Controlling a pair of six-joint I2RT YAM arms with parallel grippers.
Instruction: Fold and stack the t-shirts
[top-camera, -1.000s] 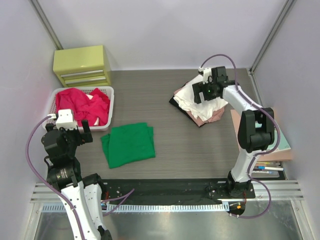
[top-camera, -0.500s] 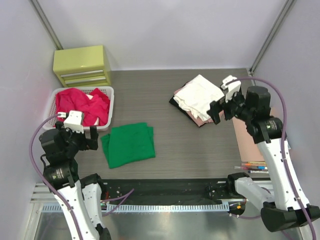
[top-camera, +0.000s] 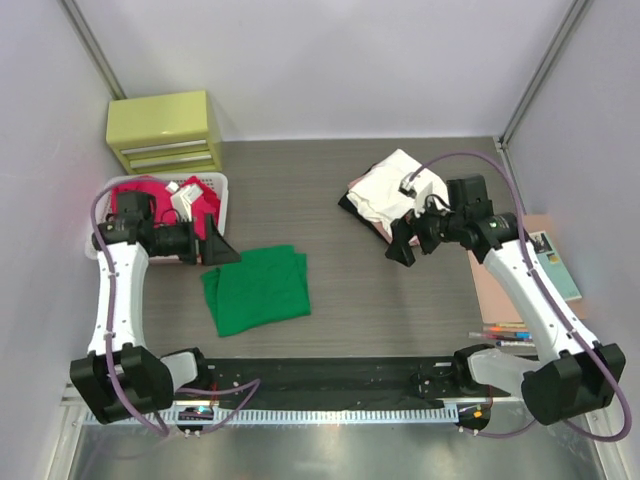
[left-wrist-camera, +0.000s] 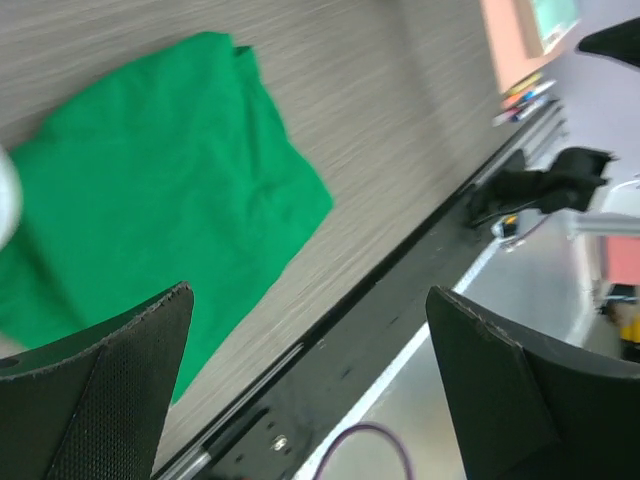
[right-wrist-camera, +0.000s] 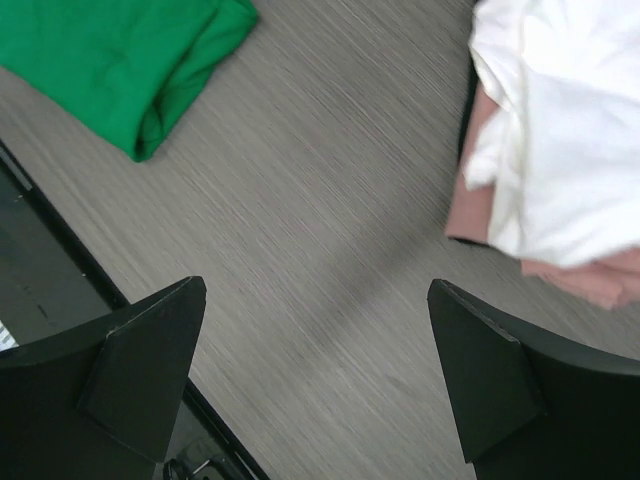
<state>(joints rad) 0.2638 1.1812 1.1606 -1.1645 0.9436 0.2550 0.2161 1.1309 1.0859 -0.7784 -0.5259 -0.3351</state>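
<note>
Both arms swung inward, my left tool and right tool released, empty; green shirt folded but unstacked, red shirts left in the basket.

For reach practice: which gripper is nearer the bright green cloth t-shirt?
Left. The left gripper hovers by the bright green cloth t-shirt; the right gripper is far to its right.

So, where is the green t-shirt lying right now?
Top view: the green t-shirt lies on the left half of the table, on the near side of the white basket, beside the left gripper.
</note>
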